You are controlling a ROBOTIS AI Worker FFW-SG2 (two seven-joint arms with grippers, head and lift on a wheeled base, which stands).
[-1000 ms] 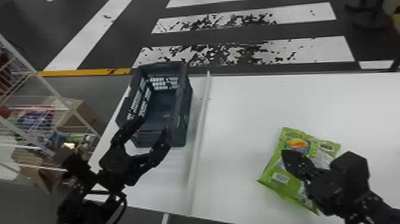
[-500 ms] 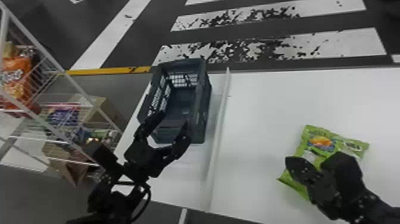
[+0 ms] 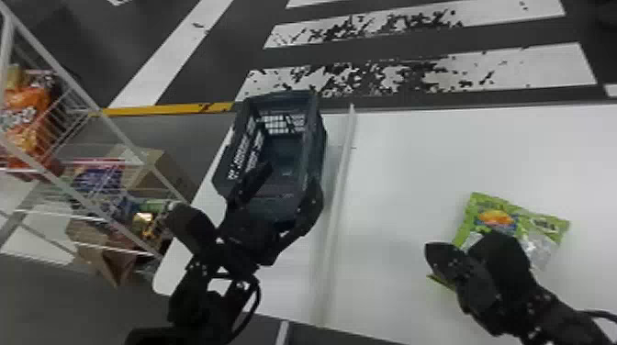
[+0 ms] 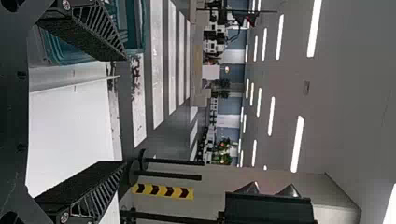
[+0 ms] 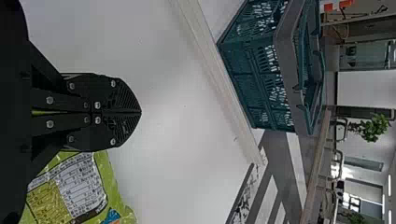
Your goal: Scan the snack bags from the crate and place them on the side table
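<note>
The left gripper's (image 3: 294, 178) fingers are spreading wide over the near end of the crate (image 3: 316, 137); from where I'm standing, they're pushing farther in over it than a moment ago. The right gripper's (image 5: 140, 112) fingers are pressing tip to tip, gripping nothing, and that arm is easing off toward the crate side of the snack bag (image 3: 498, 220). The green bag is keeping its place, lying on the white table (image 3: 404, 160) beyond the raised strip (image 3: 342, 160) from the crate. So the work is apparently shifting to the crate, the left arm perhaps getting ready to reach down inside. Whether this bag is waiting to be scanned, I can't tell.
</note>
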